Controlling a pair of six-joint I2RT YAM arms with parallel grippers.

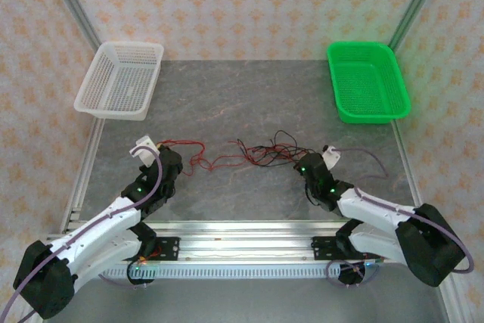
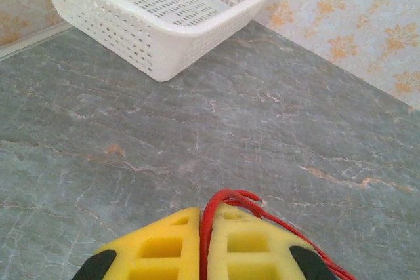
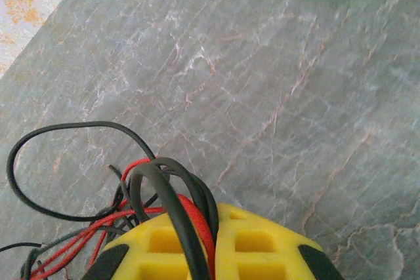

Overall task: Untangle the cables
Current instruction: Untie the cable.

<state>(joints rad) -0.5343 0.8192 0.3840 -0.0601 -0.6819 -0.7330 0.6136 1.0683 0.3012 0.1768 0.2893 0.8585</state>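
Over the bench (image 1: 249,104), my left fingers (image 2: 161,247) pinch a red cable (image 2: 207,227), my right fingers (image 3: 262,247) pinch red-and-black cables (image 3: 174,201); stretching step, likely needing gentle outward pull.

Standing here, I can't read any writing, label, brand mark or number on anything in sight.
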